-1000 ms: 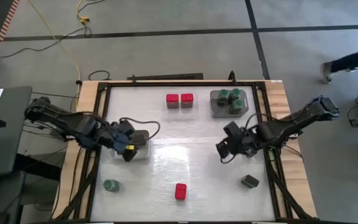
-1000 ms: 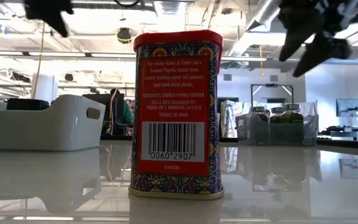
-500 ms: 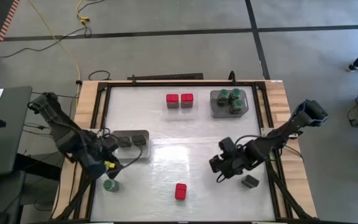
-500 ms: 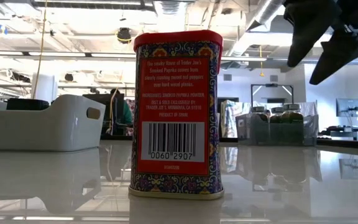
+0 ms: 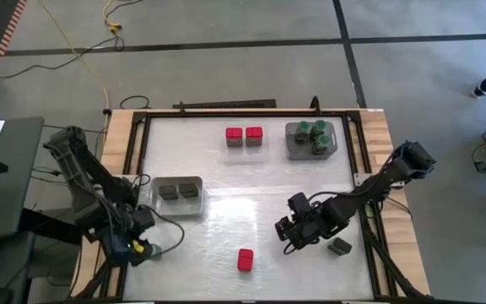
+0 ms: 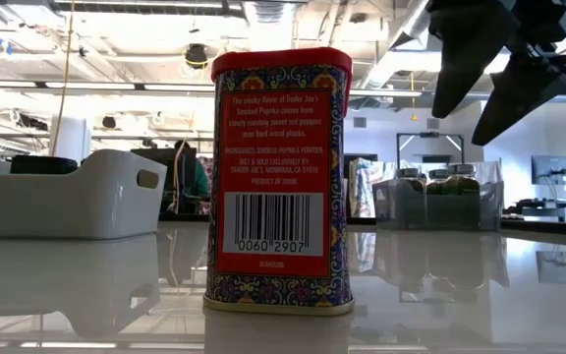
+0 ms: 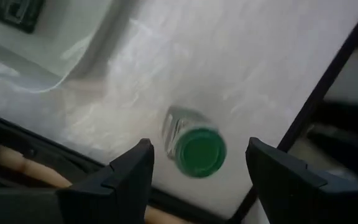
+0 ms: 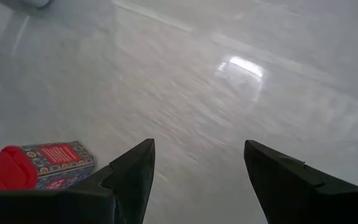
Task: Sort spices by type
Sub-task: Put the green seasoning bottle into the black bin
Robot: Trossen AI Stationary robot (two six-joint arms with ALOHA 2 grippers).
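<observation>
A green-lidded jar (image 7: 197, 149) stands upright on the table's near left. My left gripper (image 7: 199, 143) hovers above it, open, one finger on either side and clear of it; in the high view my left gripper (image 5: 142, 250) covers the jar. A red tin (image 5: 245, 259) stands on its base near the front edge, and the low view shows the red tin (image 6: 278, 177) close up. My right gripper (image 5: 287, 240) hangs open in the air to its right. The right wrist view shows the tin (image 8: 36, 165) beside my open right gripper (image 8: 197, 143).
A clear tray (image 5: 194, 208) at the left holds two dark tins (image 5: 179, 192). A grey tray (image 5: 294, 152) at the far right holds green-lidded jars (image 5: 311, 135). Two red tins (image 5: 244, 135) stand at the far middle. A dark tin (image 5: 339, 247) lies near my right arm.
My left gripper has swung from over the clear tray toward the table's near left corner and now hangs over the green-lidded jar. My right gripper has gone toward the near edge and leftward, nearer the red tin, and sunk a little.
</observation>
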